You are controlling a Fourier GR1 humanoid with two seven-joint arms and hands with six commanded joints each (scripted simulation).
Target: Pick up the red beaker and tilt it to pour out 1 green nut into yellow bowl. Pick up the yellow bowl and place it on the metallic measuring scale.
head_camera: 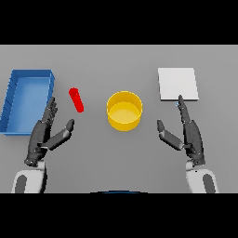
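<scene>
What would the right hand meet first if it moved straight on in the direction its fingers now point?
Probably the metallic measuring scale. The right hand is open, its fingers pointing away from the robot, with the fingertips already at the scale's near edge. Whether they are above it or level with it cannot be told from this view.

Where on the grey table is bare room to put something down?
Free: the wide strip behind the round yellow bowl, and the front patch between the open left hand and right hand. Crowded: beside the blue tray and red beaker.
</scene>
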